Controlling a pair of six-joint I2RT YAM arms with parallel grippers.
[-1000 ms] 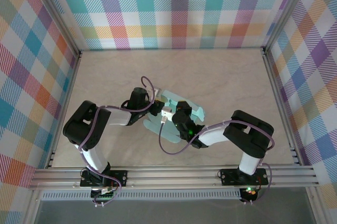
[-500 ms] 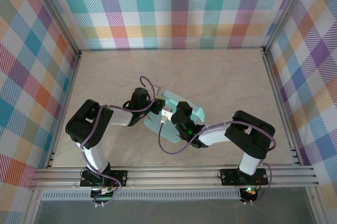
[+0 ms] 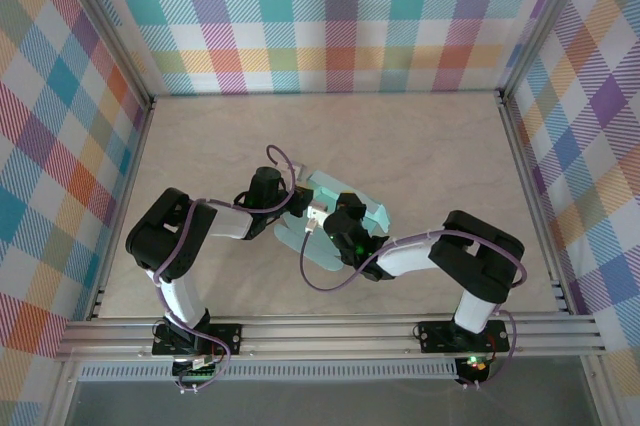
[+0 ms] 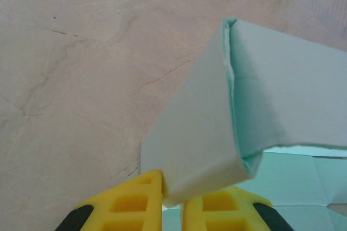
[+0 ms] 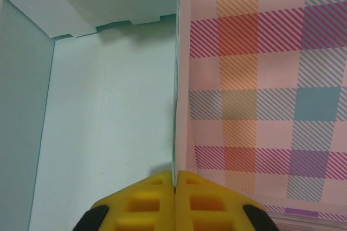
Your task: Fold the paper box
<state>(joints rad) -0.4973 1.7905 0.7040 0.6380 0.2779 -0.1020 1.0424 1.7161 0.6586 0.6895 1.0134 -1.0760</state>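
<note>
The marbled table (image 3: pixel 420 146) carried the paper box (image 3: pixel 326 187) near its middle, partly folded, between the two arms. The left gripper (image 4: pixel 172 187) pinched the corner of a raised, doubled flap; the right gripper (image 5: pixel 174 179) was pressed onto the thin edge of an upright wall

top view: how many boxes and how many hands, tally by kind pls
box: 1
hands: 2 (left hand, right hand, each pinching the box)
total: 3
</note>
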